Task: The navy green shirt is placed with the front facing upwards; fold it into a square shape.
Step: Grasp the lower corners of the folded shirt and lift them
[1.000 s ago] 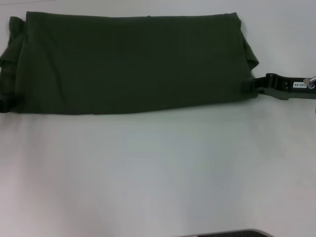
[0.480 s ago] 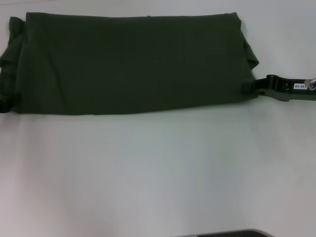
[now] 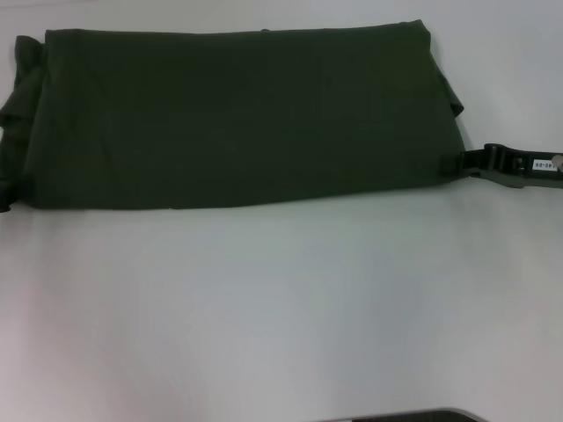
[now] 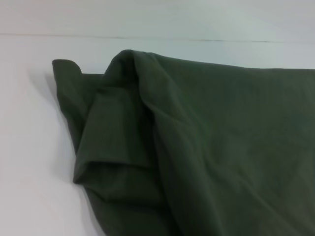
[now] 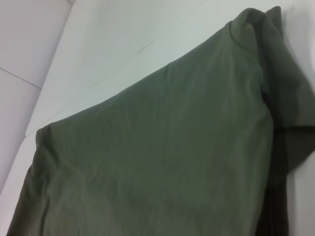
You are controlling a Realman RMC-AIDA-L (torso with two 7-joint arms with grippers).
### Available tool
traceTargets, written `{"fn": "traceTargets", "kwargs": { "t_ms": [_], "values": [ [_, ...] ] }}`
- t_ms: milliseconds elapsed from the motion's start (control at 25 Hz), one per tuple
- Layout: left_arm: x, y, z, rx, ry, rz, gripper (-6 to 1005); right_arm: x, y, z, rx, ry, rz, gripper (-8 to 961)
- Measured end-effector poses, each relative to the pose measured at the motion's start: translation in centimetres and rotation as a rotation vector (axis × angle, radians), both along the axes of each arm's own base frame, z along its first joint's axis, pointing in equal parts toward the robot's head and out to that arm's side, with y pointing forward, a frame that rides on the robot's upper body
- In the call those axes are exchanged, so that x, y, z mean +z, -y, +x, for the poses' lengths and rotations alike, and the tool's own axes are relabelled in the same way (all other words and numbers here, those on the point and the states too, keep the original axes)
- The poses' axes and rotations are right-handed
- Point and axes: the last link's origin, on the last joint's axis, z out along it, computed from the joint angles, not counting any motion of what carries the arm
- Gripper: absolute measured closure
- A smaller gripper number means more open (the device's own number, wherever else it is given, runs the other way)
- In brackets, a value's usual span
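— White table (image 3: 281, 308) fills the head view, plain and pale from near edge to far. Where does the right gripper (image 3: 454, 162) sit on it?

— Low over the surface at the right side, reaching in from the edge of the view. Its dark fingertips meet the lower right corner of the navy green shirt (image 3: 237, 119), touching the cloth's edge. Whether the fingers are pinched on the fabric or merely lying against it cannot be told; they are too dark and small against the cloth.

— And outward from there, how does the shirt lie?

— It stretches leftward from that gripper as a long, wide band across the far part of the table, already folded over on itself, smooth plain fabric on top. Beside the gripper, the right end shows a loose flap of cloth sticking out past the folded edge. The right wrist view shows the same flat upper layer (image 5: 157, 162) with a bunched fold beside it.

— What about the left end?

— It is rumpled, with layers bulging out past the folded edge. The left wrist view shows that end close up: a sleeve-like fold (image 4: 113, 142) tucked under the top layer, resting on the white table (image 4: 29, 172). The left gripper itself does not show clearly anywhere; only a dark sliver sits at the shirt's lower left corner at the frame edge, so its fingers cannot be judged.
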Motion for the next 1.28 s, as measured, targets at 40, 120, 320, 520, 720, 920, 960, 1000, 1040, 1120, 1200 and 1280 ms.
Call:
{"fn": "traceTargets", "kwargs": {
  "t_ms": [40,120,320,520,720,920,960,1000,1040,1120,1200,1280],
  "values": [
    [0.0,0.0,0.0,0.000,0.000,-0.001,1000,0.0,0.2,0.1,0.004,0.000,0.003,937],
    [0.1,0.3,0.1,-0.004,0.008,-0.012,1000,0.1,0.6,0.3,0.013,-0.001,0.007,938],
    [0.0,1.2,0.2,-0.011,0.033,-0.047,1000,0.1,1.9,0.7,0.052,-0.002,0.002,938],
    [0.0,2.6,0.1,-0.016,0.058,-0.087,999,0.1,3.4,1.1,0.090,-0.008,-0.008,937],
    [0.2,4.4,-0.4,-0.001,0.082,-0.109,999,0.5,5.1,1.9,0.085,-0.021,-0.003,937],
    [0.5,5.9,-0.5,0.000,0.119,-0.123,1000,1.1,6.8,2.5,0.093,-0.041,0.024,937],
    [0.6,6.3,-0.5,-0.004,0.127,-0.128,1000,1.2,7.2,2.6,0.097,-0.046,0.027,937],
    [0.6,6.5,-0.5,-0.006,0.134,-0.131,1000,1.2,7.5,2.7,0.100,-0.048,0.028,937],
    [0.7,6.9,-0.5,-0.009,0.145,-0.134,1000,1.3,7.9,2.8,0.105,-0.050,0.029,937],
    [0.8,7.4,-0.5,-0.013,0.159,-0.140,1000,1.4,8.6,3.0,0.115,-0.050,0.030,937],
    [0.9,8.0,-0.5,-0.021,0.170,-0.151,999,1.4,9.4,3.1,0.127,-0.050,0.028,938],
    [1.0,8.5,-0.5,-0.023,0.177,-0.158,997,1.5,10.2,3.2,0.141,-0.054,0.025,938]
  ]
}}
